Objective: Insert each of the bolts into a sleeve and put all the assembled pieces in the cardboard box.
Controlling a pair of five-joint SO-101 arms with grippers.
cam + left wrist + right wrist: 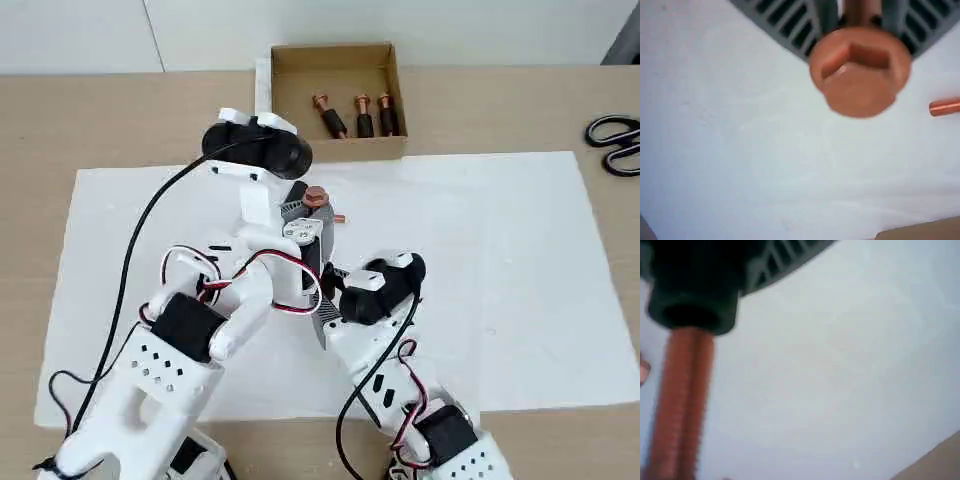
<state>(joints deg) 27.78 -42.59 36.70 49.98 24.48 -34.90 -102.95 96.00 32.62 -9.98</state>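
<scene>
Now bolt (858,72) sits partly inside sleeve (692,285)

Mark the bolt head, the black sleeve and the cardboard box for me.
bolt (857,70), left wrist view, on its head.
sleeve (690,285), right wrist view, on its black body.
cardboard box (360,148), high view, on its near wall.

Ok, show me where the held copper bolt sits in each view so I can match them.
High view: bolt, head up, just below the box.
Left wrist view: bolt head-on, between grey fingers.
Right wrist view: threaded shank leaving the black sleeve; probably the same bolt.
Shared landmark: the white sheet underneath.
</scene>
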